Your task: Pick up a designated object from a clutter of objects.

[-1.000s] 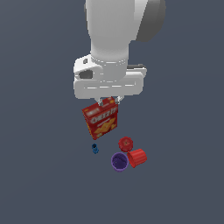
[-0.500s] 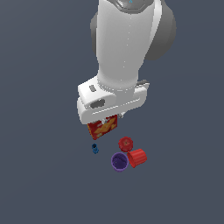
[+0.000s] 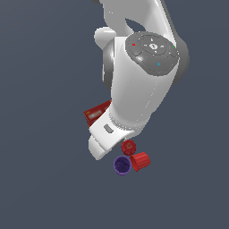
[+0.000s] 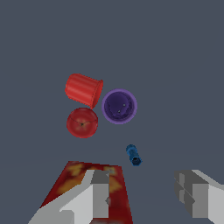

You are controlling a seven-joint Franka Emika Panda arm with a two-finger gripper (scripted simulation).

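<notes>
1. Cracker box [image 3: 96,112]: red carton, standing upright on the tabletop [image 3: 44,179], at the exterior view's left of the group. Mostly hidden behind the arm [image 3: 138,85]; in the wrist view it sits under one finger [image 4: 98,194], so it looks to be passed over, not targeted.
2. Purple cup [image 3: 121,165]: the designated item. Upright, mouth open to the wrist camera, so the rim is on offer for a grip from above. Close beside the red cup, nearly touching; the wrist view shows it well ahead of the fingers.
3. Ribbed red piece [image 3: 129,146]: round, just behind the purple cup, close beside both cups.
4. Red cup [image 3: 140,161]: tipped on its side, at the exterior view's right of the purple one; it crowds that flank.
5. Blue item [image 4: 133,155]: tiny, seen only in the wrist view, between purple cup and box.
6. Jaws: spread wide, holding nothing; gripper [image 4: 146,197] not yet centred over the purple cup, I judge.
</notes>
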